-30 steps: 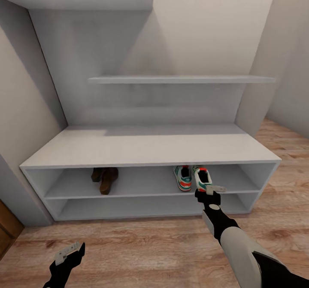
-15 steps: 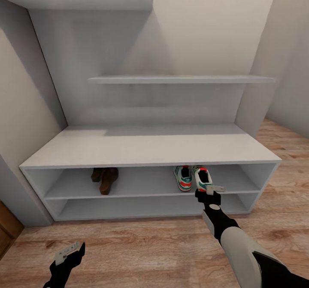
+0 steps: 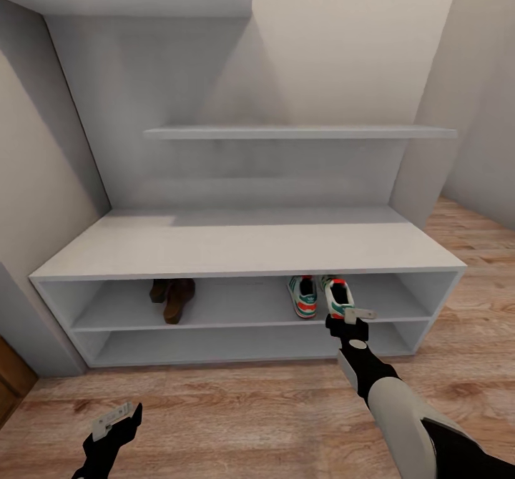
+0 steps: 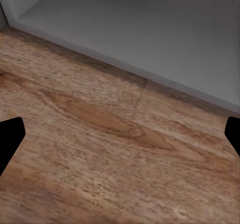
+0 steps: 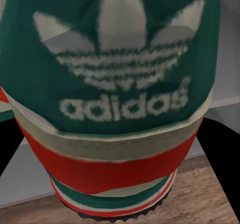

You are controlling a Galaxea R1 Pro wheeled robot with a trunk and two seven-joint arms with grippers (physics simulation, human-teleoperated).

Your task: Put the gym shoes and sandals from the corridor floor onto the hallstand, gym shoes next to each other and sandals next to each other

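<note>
White sneaker [image 3: 337,296], green heel patch, red band, pinched by right gripper [image 3: 348,316] at rack [image 3: 243,247].
Its mate [image 3: 304,297] sits beside; left gripper [image 3: 114,422] spread over floor [image 3: 250,407].

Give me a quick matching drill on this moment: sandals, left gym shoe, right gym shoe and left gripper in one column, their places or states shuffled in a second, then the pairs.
Things:
1. sandals
2. left gym shoe
3. right gym shoe
4. left gripper

Places or states:
A. over the wood floor, open and empty
B. upper low shelf, left part
C. at the right gripper, heel at the shelf's front edge
D. upper low shelf, standing free beside its mate

Pairs: 1-B, 2-D, 3-C, 4-A
</note>
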